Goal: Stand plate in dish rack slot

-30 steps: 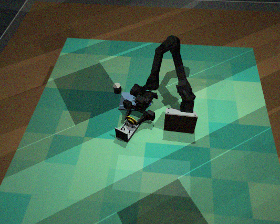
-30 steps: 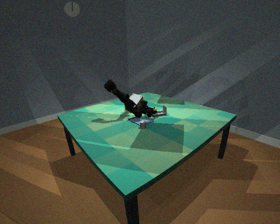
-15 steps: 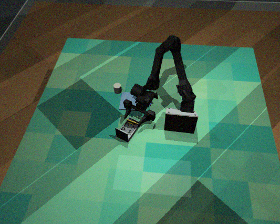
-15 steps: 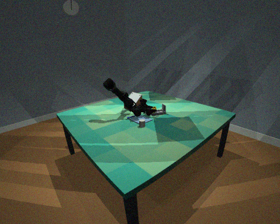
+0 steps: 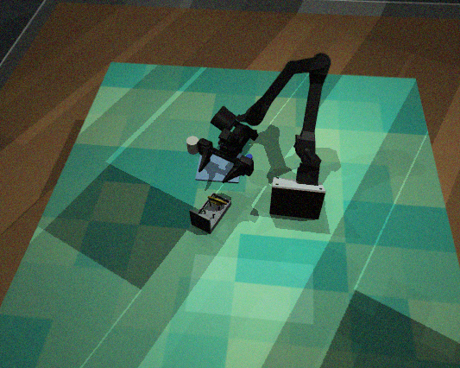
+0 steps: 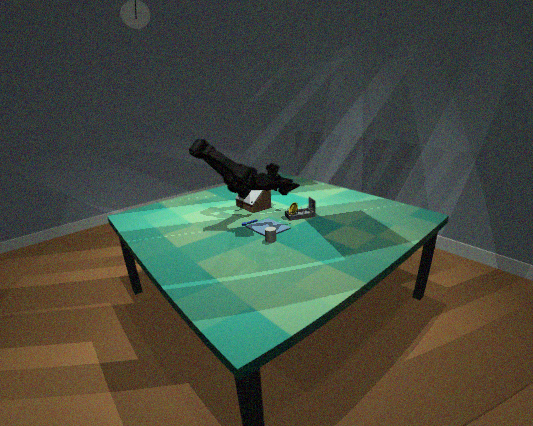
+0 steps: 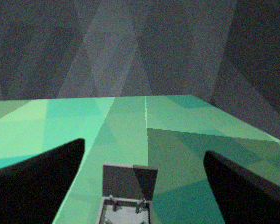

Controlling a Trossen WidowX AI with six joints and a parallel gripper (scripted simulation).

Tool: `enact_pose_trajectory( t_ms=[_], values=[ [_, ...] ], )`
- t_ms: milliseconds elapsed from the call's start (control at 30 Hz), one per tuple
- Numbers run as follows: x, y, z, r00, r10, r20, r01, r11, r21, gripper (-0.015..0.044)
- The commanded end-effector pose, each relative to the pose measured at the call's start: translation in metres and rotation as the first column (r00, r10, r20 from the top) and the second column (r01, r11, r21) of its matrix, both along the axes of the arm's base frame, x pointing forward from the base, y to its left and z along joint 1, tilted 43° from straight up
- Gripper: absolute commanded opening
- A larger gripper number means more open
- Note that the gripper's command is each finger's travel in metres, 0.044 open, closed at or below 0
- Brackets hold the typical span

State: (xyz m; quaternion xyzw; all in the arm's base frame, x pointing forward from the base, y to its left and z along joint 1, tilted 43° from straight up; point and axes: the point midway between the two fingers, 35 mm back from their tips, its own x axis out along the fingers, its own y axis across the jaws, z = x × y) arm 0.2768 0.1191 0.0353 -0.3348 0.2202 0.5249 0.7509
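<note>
The yellow plate (image 5: 217, 199) (image 6: 293, 208) stands on edge in the dish rack, at the end away from the rack's tall end panel. Its lower edge is too small to tell which rails it sits between. The dish rack (image 5: 200, 221) (image 6: 312, 205) (image 7: 122, 182) is a narrow grey tray with short posts and a dark end panel. My gripper (image 5: 213, 176) (image 6: 295, 187) (image 7: 145, 150) is open and empty, raised above and back from the rack, apart from the plate. The wrist view shows the end panel and some posts between the spread fingers; the plate is out of that view.
A light blue patterned square (image 5: 204, 176) (image 6: 282, 228) lies behind the rack, under the gripper. A grey cylinder (image 5: 192, 145) (image 6: 270, 235) stands beside it, and a blue stick (image 6: 250, 222) lies at its other side. A dark box with a white top (image 5: 297, 203) stands at the arm's base.
</note>
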Motion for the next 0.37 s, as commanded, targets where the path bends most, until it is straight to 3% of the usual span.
enact_pose_trajectory(
  t_ms=[0,333],
  values=[
    [-0.0008,0.0036,0.0017,0.999,-0.028,-0.041,0.028,1.0,-0.014,0.04],
    [-0.0089,0.0092,-0.0036,0.935,-0.229,-0.271,0.19,0.968,-0.164,0.04]
  ],
)
